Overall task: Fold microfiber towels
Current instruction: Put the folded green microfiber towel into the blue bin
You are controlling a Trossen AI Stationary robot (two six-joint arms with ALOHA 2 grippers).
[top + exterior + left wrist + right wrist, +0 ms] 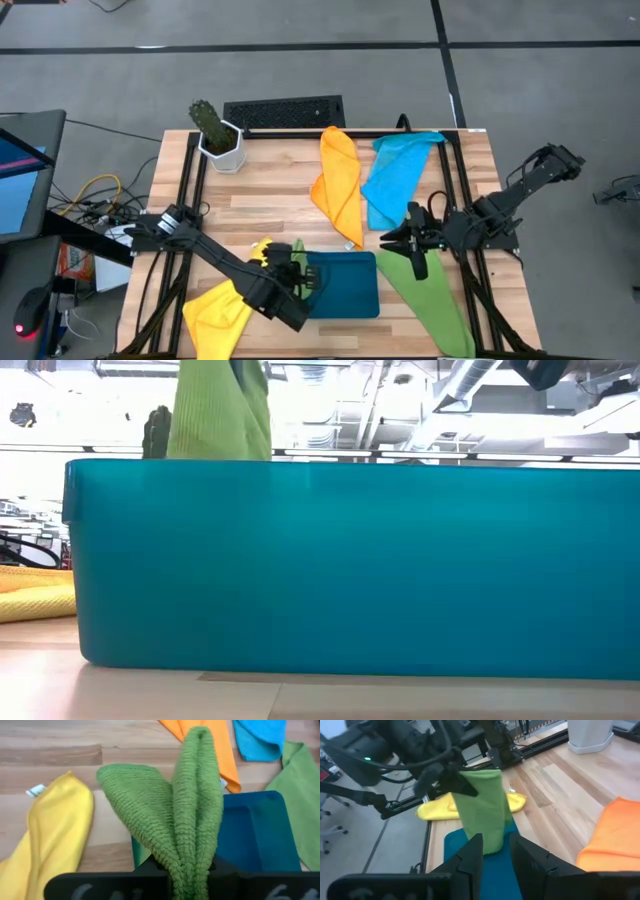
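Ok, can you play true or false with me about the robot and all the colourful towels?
1. The left gripper is shut on a green towel, held up over the teal tray. True.
2. The orange towel is lying inside the tray. False: it lies on the wooden table, next to the blue towel.
3. The right gripper is holding the yellow towel. False: its fingers are open and hold nothing; the yellow towel lies on the table beside the tray.
4. A small cactus in a white pot stands near the table's far edge. True.
5. A second green towel lies on the table. True.
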